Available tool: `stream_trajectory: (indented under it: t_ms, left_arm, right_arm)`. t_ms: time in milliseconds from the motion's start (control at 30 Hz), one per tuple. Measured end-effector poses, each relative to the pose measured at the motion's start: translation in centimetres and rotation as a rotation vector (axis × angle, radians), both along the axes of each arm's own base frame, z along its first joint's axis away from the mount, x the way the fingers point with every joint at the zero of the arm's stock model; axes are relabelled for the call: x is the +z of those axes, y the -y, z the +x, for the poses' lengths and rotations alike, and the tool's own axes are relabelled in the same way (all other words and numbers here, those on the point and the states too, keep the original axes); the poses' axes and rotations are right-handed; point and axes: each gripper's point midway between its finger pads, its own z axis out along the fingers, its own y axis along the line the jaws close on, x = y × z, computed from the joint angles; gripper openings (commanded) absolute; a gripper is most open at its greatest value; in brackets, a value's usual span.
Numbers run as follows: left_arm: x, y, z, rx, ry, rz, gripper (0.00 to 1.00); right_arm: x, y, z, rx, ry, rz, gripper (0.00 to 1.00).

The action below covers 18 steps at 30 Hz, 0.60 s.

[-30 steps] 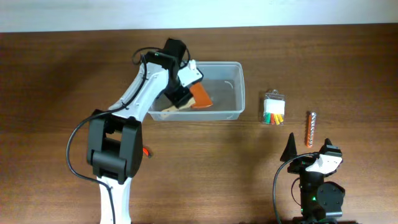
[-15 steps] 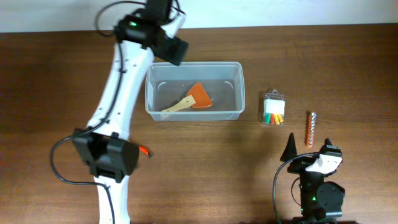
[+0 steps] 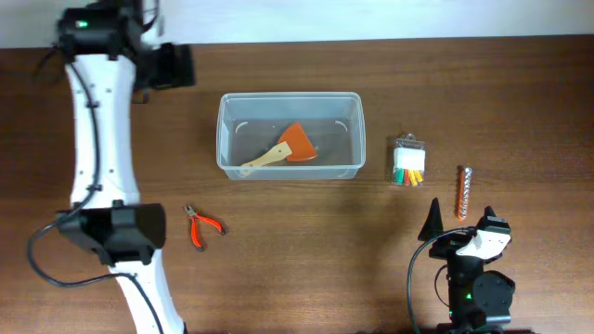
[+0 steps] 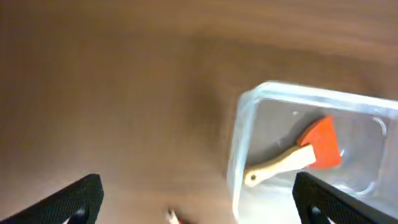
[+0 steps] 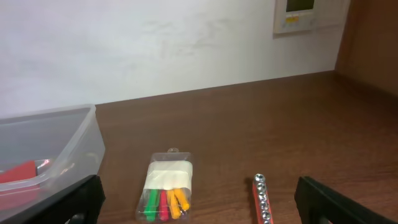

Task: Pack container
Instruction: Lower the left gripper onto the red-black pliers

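The container (image 3: 289,96), a clear rectangular tub, stands at the table's middle back. An orange scraper with a wooden handle (image 3: 283,148) lies inside it. My left gripper (image 3: 174,67) is open and empty, up beyond the tub's far left corner. Its wrist view shows the tub's left wall (image 4: 239,143) and the scraper (image 4: 311,149) between the spread fingers (image 4: 199,202). My right gripper (image 3: 461,225) is open and empty near the front right. Its wrist view (image 5: 199,205) shows the tub's end (image 5: 68,140).
A small clear packet of coloured pieces (image 3: 408,162) (image 5: 166,190) lies right of the tub. A red rail of sockets (image 3: 463,191) (image 5: 261,199) lies further right. Red-handled pliers (image 3: 200,225) lie on the table front left of the tub.
My left gripper left the scraper lying in the tub and swung out to the far left. The pliers are now uncovered. The right arm has not moved.
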Motion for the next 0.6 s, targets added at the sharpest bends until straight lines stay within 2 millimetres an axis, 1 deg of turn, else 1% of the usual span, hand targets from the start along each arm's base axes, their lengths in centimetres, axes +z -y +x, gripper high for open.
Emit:
stream_trajectory:
  t_ms: [100, 133, 200, 300, 433, 533, 600]
  left_arm:
    - [-0.6, -2.3, -1.9, 0.147, -0.078, -0.029, 0.99]
    - [-0.7, -2.8, -2.3, 0.179, -0.093, -0.036, 0.99]
    - [-0.8, -3.0, -2.4, 0.199, -0.098, -0.042, 0.99]
    - [-1.2, -2.0, -2.5, 0.192, -0.116, -0.045, 0.99]
    - [-3.3, 1.0, -3.3, 0.126, -0.195, 0.001, 0.99]
    - [-4.4, 1.2, -3.8, 0.117, -0.235, 0.023, 0.99]
    - [-5.3, 0.7, -4.5, 0.130, -0.274, 0.039, 0.99]
  right_arm:
    - [0.0, 0.0, 0.0, 0.000, 0.000, 0.000, 0.99]
    - [0.0, 0.0, 0.0, 0.000, 0.000, 0.000, 0.99]
    - [0.0, 0.0, 0.0, 0.000, 0.000, 0.000, 0.99]
    - [0.0, 0.0, 0.0, 0.000, 0.000, 0.000, 0.99]
    - [0.0, 0.0, 0.0, 0.000, 0.000, 0.000, 0.99]
    - [0.0, 0.0, 0.0, 0.000, 0.000, 0.000, 0.99]
    - [0.0, 0.0, 0.0, 0.000, 0.000, 0.000, 0.99]
